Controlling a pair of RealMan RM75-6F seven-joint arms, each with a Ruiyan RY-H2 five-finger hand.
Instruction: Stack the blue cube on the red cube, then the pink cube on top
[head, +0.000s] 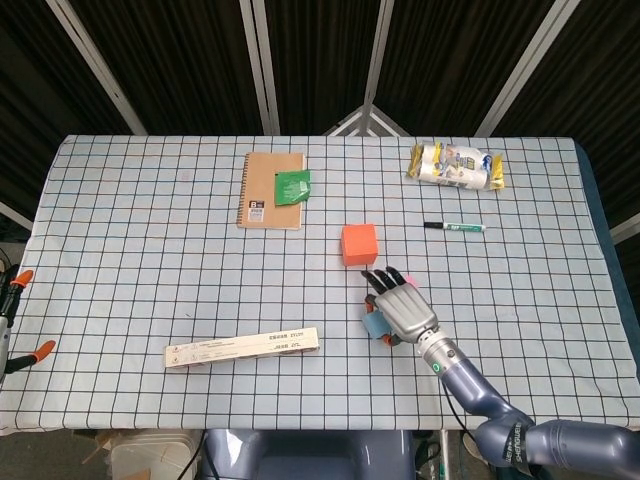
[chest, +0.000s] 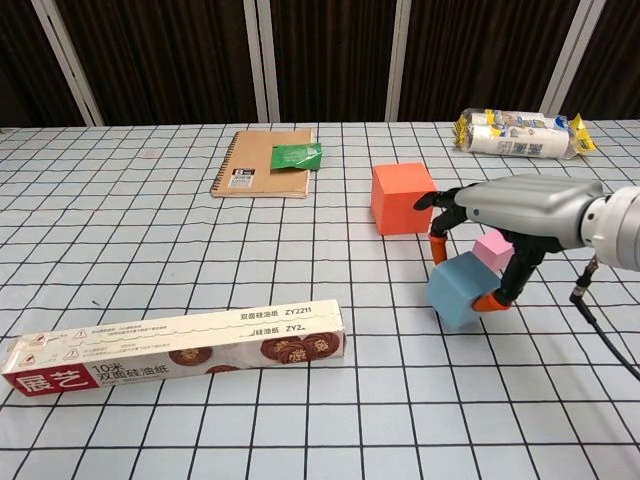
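The red cube (head: 359, 244) (chest: 402, 198) stands on the table near its middle. In front of it, my right hand (head: 402, 306) (chest: 510, 213) grips the blue cube (chest: 462, 289) (head: 373, 323) from above, fingertips on its sides, and holds it tilted just off the cloth. The pink cube (chest: 493, 250) (head: 408, 277) sits right behind the blue one, partly hidden by the hand. My left hand is at the far left edge of the head view.
A long paper box (chest: 175, 347) (head: 242, 346) lies at the front left. A brown notebook (head: 271, 189) with a green packet (head: 292, 186) lies at the back, a marker (head: 453, 227) and a snack bag (head: 456, 165) at the back right.
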